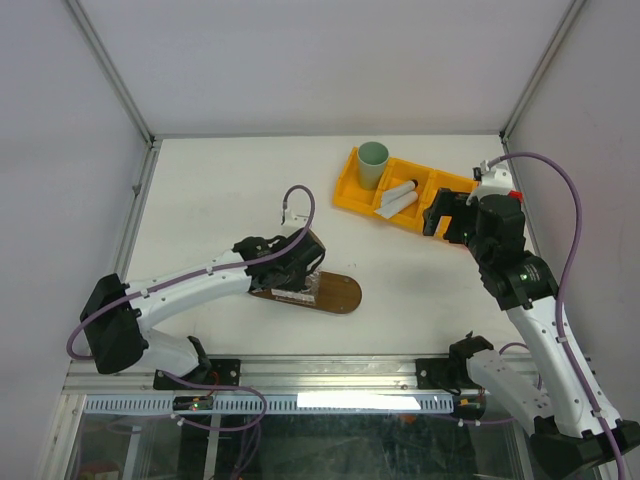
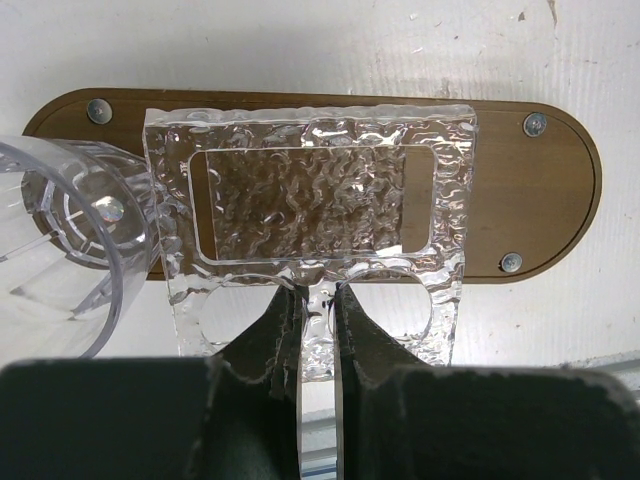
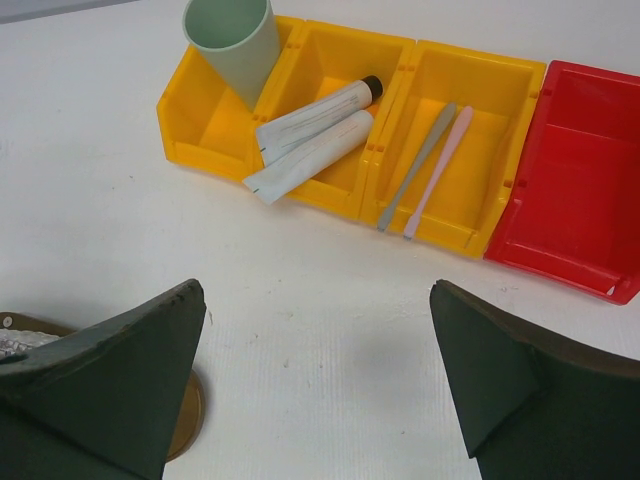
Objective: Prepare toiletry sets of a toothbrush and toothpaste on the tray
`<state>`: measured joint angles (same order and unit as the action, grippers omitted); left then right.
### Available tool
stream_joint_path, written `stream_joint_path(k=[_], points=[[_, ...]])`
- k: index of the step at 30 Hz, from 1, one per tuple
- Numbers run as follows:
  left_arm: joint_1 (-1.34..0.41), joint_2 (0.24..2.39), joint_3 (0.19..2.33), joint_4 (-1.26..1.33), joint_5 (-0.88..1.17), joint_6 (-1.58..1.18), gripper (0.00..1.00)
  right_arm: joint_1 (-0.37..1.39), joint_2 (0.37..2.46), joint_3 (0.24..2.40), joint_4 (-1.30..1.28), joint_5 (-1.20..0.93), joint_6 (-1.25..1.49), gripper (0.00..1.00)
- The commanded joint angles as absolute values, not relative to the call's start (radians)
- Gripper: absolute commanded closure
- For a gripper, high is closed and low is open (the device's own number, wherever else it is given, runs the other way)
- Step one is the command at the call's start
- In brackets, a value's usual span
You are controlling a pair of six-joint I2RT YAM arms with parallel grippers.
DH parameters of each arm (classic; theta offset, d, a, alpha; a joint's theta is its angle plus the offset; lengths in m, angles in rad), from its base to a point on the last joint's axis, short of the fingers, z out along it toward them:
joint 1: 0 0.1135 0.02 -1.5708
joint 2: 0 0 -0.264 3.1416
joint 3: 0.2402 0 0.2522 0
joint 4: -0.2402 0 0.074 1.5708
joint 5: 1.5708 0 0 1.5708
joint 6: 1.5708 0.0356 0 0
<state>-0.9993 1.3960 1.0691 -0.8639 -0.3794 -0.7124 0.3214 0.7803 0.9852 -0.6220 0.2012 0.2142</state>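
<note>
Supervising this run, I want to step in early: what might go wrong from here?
The left gripper pinches the clear textured holder plate only at its near edge, seemingly overhanging the dark brown oval wooden tray; released, it might tip.
The clear ribbed cup stands against the plate and could get nudged.
Two white squeeze tubes lie pressed together in the yellow bin; the open right gripper might catch both.

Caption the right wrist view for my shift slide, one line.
Open right jaws above the table, facing yellow bins holding a cup, two tubes and two brushes, beside a red bin.
</note>
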Motion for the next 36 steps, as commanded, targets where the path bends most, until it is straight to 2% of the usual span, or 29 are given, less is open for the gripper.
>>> stream_joint_path(k=[1,14,23,36], points=[[-0.988,1.332,1.049,-0.834,-0.383,-0.703,1.00,0.325,0.769,0.993,-0.563,0.219,0.199,0.01],[-0.986,1.337,1.038,-0.831,-0.391,-0.701,0.89,0.325,0.768,0.991,-0.564,0.220,0.200,0.01],[-0.986,1.319,1.049,-0.831,-0.376,-0.698,0.67,0.325,0.772,0.991,-0.564,0.216,0.201,0.01],[-0.986,1.259,1.087,-0.833,-0.356,-0.677,0.56,0.325,0.773,0.991,-0.565,0.218,0.200,0.01]])
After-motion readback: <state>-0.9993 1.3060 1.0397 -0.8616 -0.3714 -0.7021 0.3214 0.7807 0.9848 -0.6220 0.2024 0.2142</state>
